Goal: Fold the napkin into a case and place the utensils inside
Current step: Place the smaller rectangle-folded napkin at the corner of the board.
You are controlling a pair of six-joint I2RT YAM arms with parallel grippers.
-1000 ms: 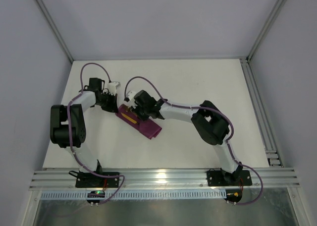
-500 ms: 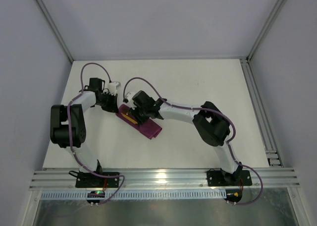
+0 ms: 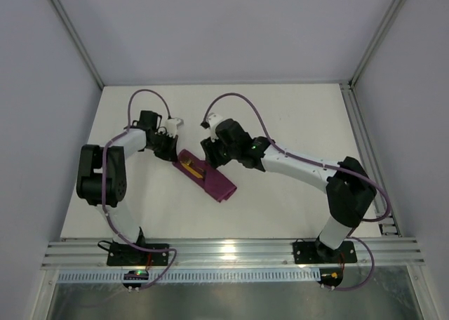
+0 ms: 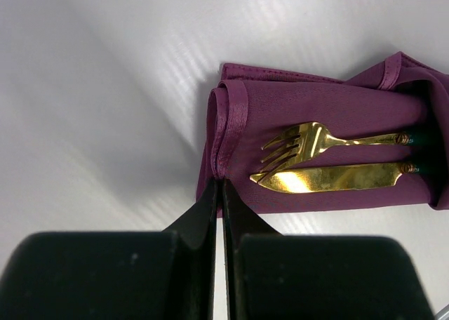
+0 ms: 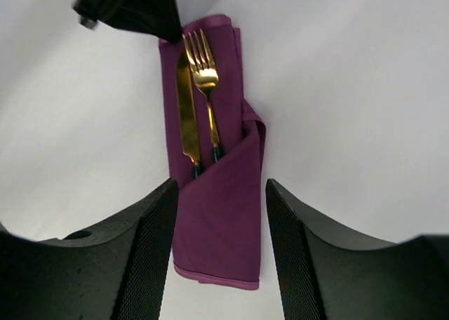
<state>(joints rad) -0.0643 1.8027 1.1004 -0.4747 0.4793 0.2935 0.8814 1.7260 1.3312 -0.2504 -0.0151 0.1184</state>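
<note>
The purple cloth case (image 3: 205, 179) lies flat on the white table (image 3: 295, 116), slanting between the two arms a little left of the middle. It is a narrow folded strip with one end turned up into a slanted pocket. A gold fork (image 5: 203, 60) and a gold knife (image 5: 184, 113) lie side by side on it, their dark handles tucked under the pocket flap and their tines and blade bare on the cloth. The far end of the strip is rolled over into a soft hem. The left arm bends sharply at the elbow and reaches in low from the left. The left gripper (image 4: 221, 188) is pressed fully closed, its tips meeting right at that rolled hem. Whether any cloth is nipped between them cannot be told. The right arm stretches long across the table from the right. The right gripper (image 5: 221, 187) hangs over the pocket end with its jaws spread wide and nothing between them. Purple cables (image 3: 242, 99) loop above both wrists. The left gripper's dark tip sits just beside the fork's tines.
</note>
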